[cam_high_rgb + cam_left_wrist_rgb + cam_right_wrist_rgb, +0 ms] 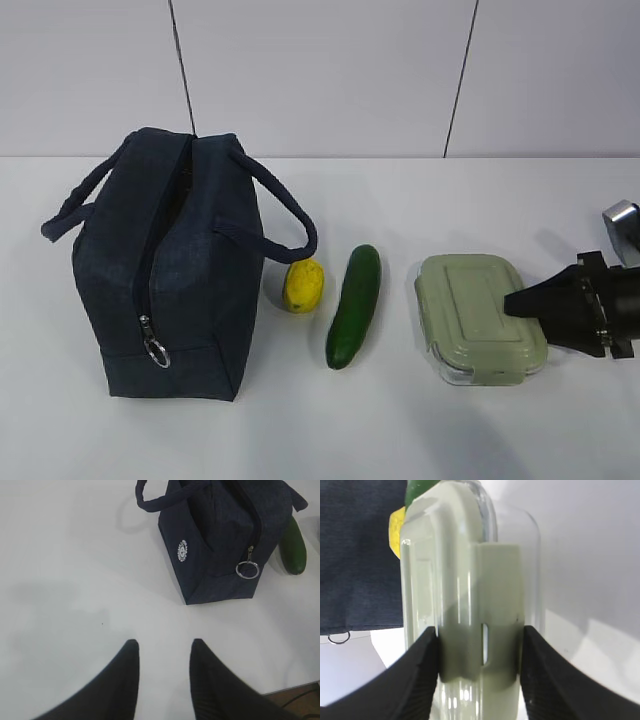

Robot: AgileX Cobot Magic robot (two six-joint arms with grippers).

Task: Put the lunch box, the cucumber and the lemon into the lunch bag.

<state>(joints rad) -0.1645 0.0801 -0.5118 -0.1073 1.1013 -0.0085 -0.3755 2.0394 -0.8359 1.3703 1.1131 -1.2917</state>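
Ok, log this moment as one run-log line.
right gripper: closing on lunch box | left gripper: open, empty | lunch bag: zipped

Navy lunch bag [185,270]; yellow lemon [302,285]; dark green cucumber [354,305]; sage-lidded lunch box [480,315]

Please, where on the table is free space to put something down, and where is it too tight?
Bare table runs along the whole front edge and behind the row, toward the wall. Left of the bag, before the left gripper, is also bare. It is tight between bag, lemon and cucumber. The right gripper straddles the lunch box.
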